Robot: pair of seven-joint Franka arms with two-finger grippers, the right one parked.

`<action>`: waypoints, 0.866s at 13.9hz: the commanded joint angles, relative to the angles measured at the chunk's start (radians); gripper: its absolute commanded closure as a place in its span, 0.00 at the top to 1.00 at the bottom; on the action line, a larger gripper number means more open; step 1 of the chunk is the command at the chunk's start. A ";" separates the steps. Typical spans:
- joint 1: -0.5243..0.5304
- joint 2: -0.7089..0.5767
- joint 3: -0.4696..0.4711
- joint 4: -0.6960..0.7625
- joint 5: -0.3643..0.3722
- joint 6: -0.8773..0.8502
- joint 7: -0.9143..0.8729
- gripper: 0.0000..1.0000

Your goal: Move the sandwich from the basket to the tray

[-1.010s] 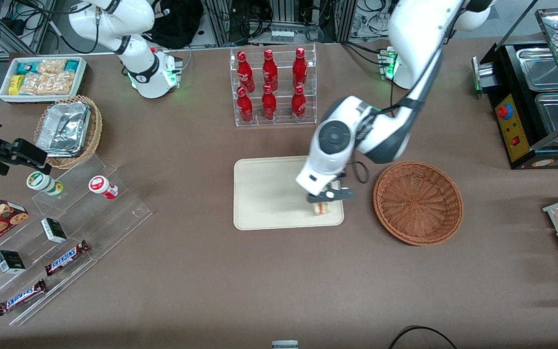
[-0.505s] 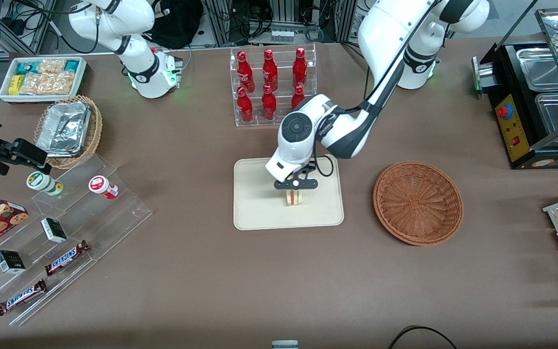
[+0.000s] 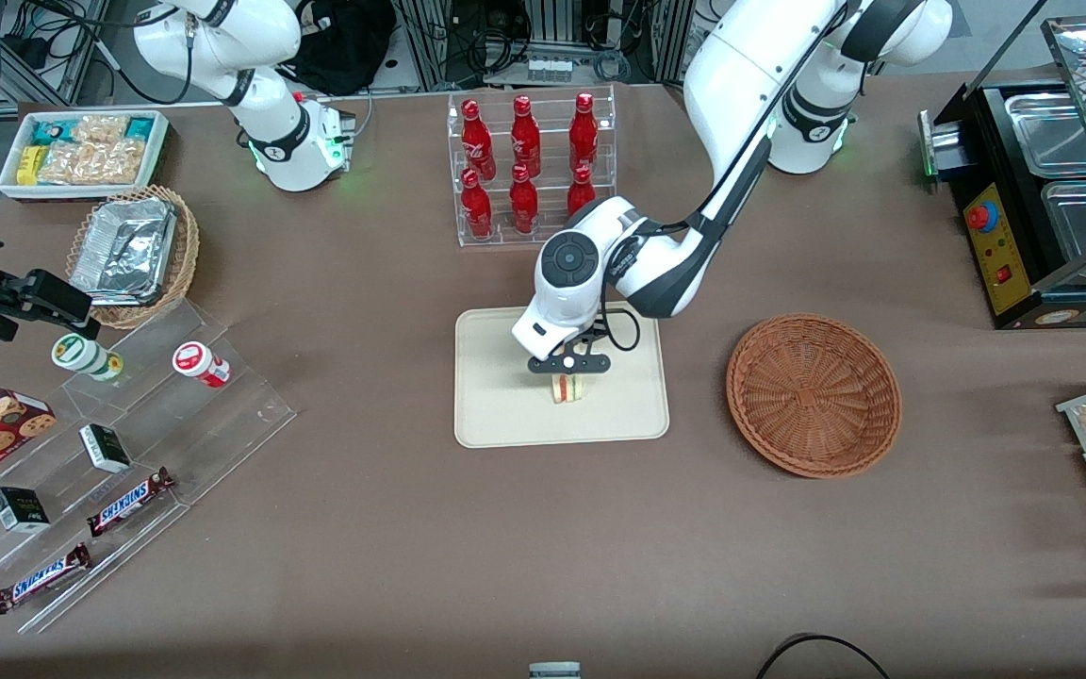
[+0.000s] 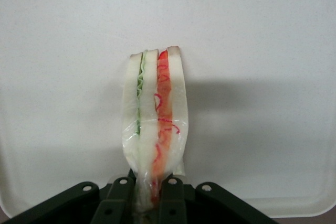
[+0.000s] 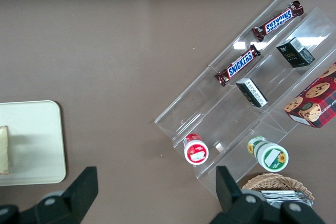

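The sandwich (image 3: pixel 568 388), a wedge of white bread with green and orange-red layers, stands on edge over the middle of the cream tray (image 3: pixel 496 415); it also shows in the left wrist view (image 4: pixel 155 124), against the tray (image 4: pixel 262 51). My left gripper (image 3: pixel 568 371) is shut on the sandwich's end, with both black fingers (image 4: pixel 110 205) pressing its wrapped tip. I cannot tell whether the sandwich touches the tray. The reddish-brown wicker basket (image 3: pixel 814 394) stands beside the tray, toward the working arm's end, with nothing in it.
A clear rack of red bottles (image 3: pixel 529 170) stands farther from the front camera than the tray. Toward the parked arm's end are a clear stepped shelf with snacks (image 3: pixel 119 453), a foil-tray basket (image 3: pixel 133 253) and a white snack bin (image 3: pixel 83 151). A black food warmer (image 3: pixel 1043 189) stands toward the working arm's end.
My left gripper carried the sandwich from the tray's edge by the basket to the tray's middle, then eased a little lower and slightly toward the parked arm's end.
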 commanded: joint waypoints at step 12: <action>0.122 -0.335 0.016 0.027 0.006 -0.323 -0.029 1.00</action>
